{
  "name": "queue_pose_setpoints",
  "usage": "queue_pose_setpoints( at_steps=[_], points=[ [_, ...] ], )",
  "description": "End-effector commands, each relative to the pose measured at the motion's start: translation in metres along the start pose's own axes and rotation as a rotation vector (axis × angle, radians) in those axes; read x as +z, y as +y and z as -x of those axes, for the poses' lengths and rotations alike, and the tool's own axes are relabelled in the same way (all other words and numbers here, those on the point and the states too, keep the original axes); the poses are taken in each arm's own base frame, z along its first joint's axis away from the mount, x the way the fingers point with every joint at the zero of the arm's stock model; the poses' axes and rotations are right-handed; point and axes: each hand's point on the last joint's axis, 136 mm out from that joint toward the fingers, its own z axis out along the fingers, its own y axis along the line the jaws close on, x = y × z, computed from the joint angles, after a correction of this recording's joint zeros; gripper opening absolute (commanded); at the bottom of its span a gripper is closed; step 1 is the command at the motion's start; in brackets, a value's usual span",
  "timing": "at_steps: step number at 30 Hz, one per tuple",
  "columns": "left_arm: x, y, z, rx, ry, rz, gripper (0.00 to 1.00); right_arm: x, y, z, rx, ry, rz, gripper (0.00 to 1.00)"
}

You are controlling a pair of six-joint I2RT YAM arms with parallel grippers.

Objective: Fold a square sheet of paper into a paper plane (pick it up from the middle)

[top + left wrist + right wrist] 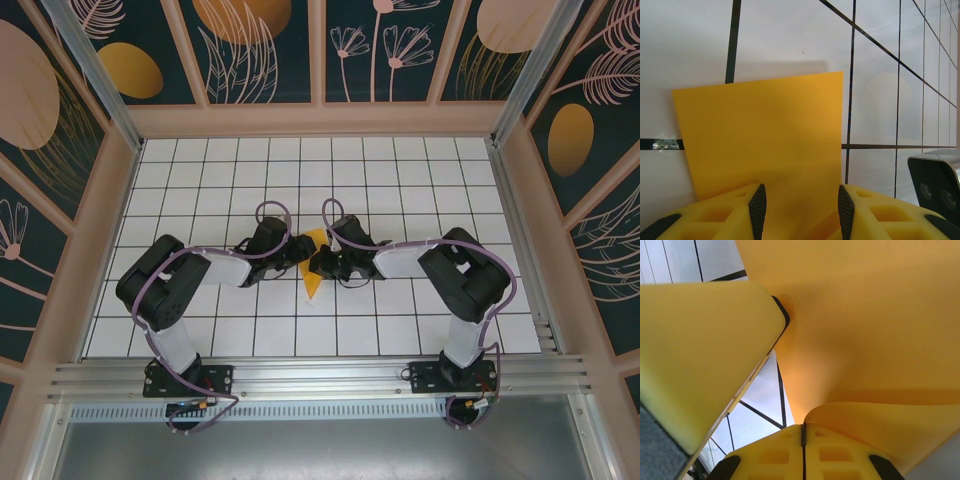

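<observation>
Two hands are meeting at the middle of the tabletop point(400, 180), with the square sheet of paper point(312, 278) between them. The left hand point(292, 250) is sitting at about 10 o'clock of the sheet and the right hand point(325, 262) at about 3 o'clock.

Progress, judging: folding is underway but far from finished. From above the sheet is reading as a narrow wedge pointing to 6 o'clock rather than a flat square. In the right wrist view the paper point(865, 330) is curling over on itself, so at least one bend is forming. No creased pointed dart is showing yet, and most folds are probably left to do.

Left hand point(801, 192): the jaws are standing roughly half open, pads apart. The sheet point(765, 130) is running out toward 12 o'clock from the gap, its near edge lying between the pads. It is looking straddled, not pinched.

Right hand point(802, 430): the fingers are pressing fully together. The curled edge of the paper is coming out right at their tips, so it appears to be pinching that fold. A left finger point(700, 350) is sitting at 9 o'clock, just beside the paper.
</observation>
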Motion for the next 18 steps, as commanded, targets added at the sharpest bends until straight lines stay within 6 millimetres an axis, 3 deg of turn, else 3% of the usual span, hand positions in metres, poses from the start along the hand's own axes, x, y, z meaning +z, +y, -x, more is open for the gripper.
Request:
queue_pose_setpoints(
  at_steps=[1, 18],
  points=[
    [0.0021, 0.0062, -0.0044, 0.014, 0.026, 0.025, 0.45, 0.0044, 0.0072, 0.0064, -0.038, -0.006, 0.025, 0.09],
    [0.0011, 0.0056, -0.0046, 0.015, 0.027, 0.023, 0.45, 0.0114, -0.0008, 0.0117, -0.034, -0.015, -0.004, 0.09]
  ],
)
